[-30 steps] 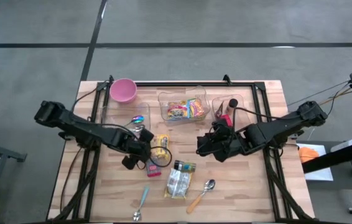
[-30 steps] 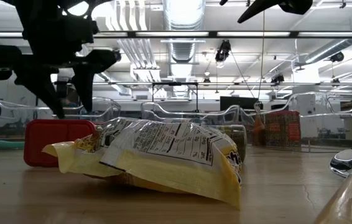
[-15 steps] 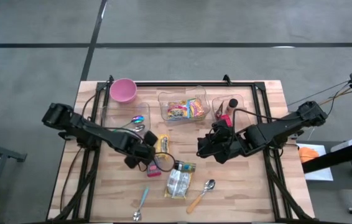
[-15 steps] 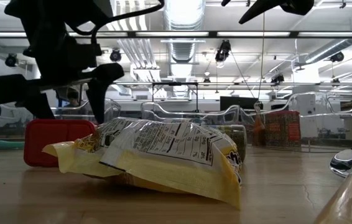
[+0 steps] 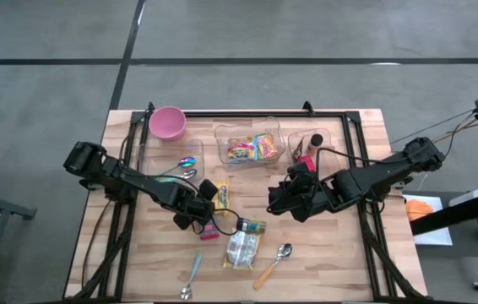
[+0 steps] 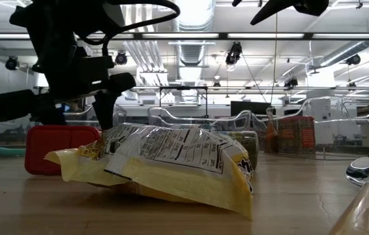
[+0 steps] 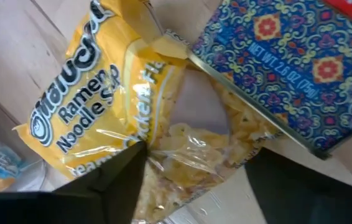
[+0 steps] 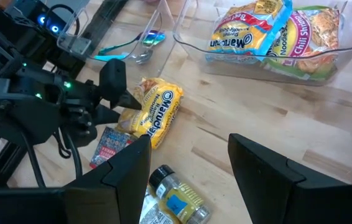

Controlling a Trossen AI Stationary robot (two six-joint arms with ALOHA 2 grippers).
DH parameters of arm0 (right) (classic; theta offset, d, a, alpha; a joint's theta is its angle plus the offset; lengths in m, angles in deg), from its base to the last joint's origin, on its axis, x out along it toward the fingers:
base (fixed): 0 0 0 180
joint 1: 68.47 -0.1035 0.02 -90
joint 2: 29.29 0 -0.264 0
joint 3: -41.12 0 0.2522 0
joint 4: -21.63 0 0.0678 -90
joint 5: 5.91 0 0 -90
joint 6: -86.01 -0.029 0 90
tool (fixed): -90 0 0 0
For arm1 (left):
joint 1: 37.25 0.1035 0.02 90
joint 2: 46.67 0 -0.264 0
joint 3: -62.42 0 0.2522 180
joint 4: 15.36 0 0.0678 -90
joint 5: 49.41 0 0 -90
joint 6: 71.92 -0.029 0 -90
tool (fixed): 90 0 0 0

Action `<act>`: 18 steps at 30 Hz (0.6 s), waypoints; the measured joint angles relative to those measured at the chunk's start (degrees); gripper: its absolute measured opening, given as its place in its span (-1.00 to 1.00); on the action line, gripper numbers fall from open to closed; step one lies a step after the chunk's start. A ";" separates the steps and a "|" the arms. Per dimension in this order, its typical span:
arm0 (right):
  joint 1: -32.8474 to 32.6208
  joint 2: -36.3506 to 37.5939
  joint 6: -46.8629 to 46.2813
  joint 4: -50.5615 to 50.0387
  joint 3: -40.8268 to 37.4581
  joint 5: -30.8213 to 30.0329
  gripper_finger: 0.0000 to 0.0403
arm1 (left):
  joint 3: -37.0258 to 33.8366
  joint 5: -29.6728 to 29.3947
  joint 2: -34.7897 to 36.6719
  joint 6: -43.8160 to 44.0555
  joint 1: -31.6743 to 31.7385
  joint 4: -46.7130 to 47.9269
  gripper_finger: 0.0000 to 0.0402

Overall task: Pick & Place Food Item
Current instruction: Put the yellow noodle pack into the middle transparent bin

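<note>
Crinkly yellow plastic is what we're dealing with: the ramen packet (image 5: 219, 196) lies flat on the bench (image 5: 366, 253) near its middle, at six o'clock from the clear bin (image 5: 249, 145) of other noodle packs, and the left claw (image 5: 198, 213) is right over its near end, fingers (image 7: 111, 177) apart and straddling the wrapper. Light, I'd say, with a brittle noodle block inside and a slick film that could slide or crumple, so the grip wants to go across the narrow width, on the block and not the loose seam. A blue patterned box (image 7: 288, 74) overlaps one corner, hiding that edge. Right claw (image 5: 278, 199) waits open at three o'clock of the packet, holding nothing
</note>
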 joint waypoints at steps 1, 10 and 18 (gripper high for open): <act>0.00 0.00 0.00 0.00 -0.02 0.00 0.05 | 0.02 -0.09 0.07 0.01 0.01 -0.14 0.23; 0.00 0.00 0.09 0.02 -0.02 -0.02 0.05 | 0.04 0.93 1.41 0.44 -0.01 0.27 -0.67; 0.00 0.00 0.24 0.02 -0.05 -0.02 0.05 | 0.02 0.82 2.06 0.40 0.00 0.31 -0.94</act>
